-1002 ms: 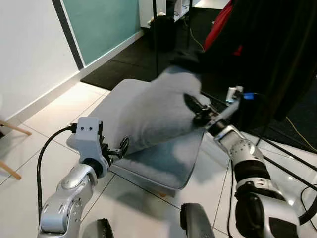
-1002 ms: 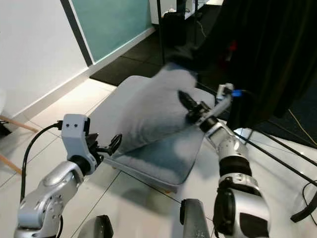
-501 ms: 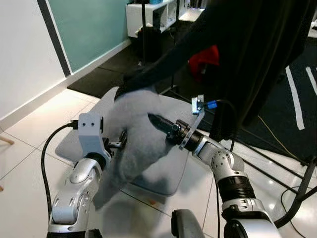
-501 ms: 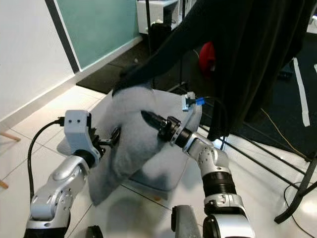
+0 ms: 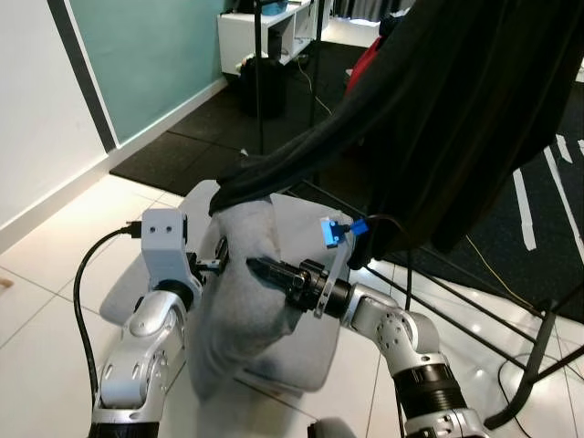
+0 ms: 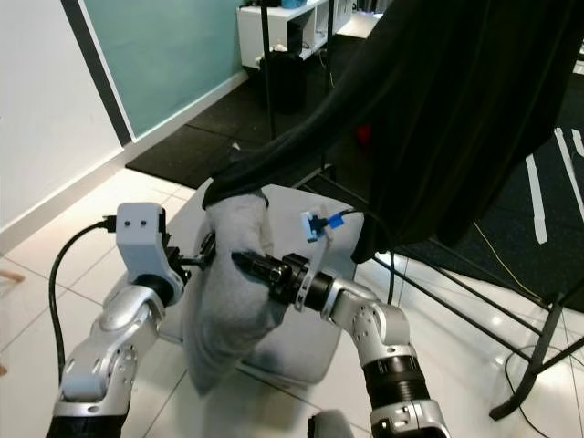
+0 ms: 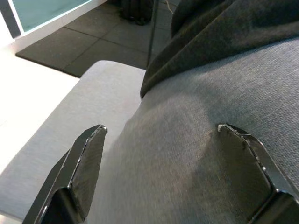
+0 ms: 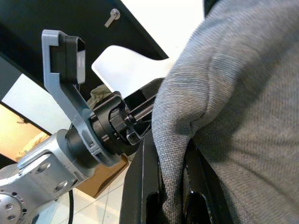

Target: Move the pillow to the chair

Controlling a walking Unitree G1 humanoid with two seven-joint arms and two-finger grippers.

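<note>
Right wrist view — right pincer (image 8: 175, 186) clamped on pillow (image 8: 243, 102) fold.

The soft grey ribbed-cloth pillow (image 6: 233, 301) looks matt and woven; the white tiled floor (image 5: 55, 265) shines glossy.

- The floor (image 5: 55, 265) near the camera is glossy white tile with thin dark grout lines.
- Farther back lies dark, black matting (image 5: 196, 137).
- A teal wall panel (image 5: 137, 55) stands on the left, edged by a black vertical strip (image 5: 80, 68) and a white skirting board.
- Beside it is plain white wall (image 5: 32, 119).
- A white shelf unit (image 5: 260, 27) stands at the back.
- Black stand legs (image 5: 534, 365) cross the tiles on the right.
- White stripes (image 5: 522, 205) mark the dark floor there.
</note>
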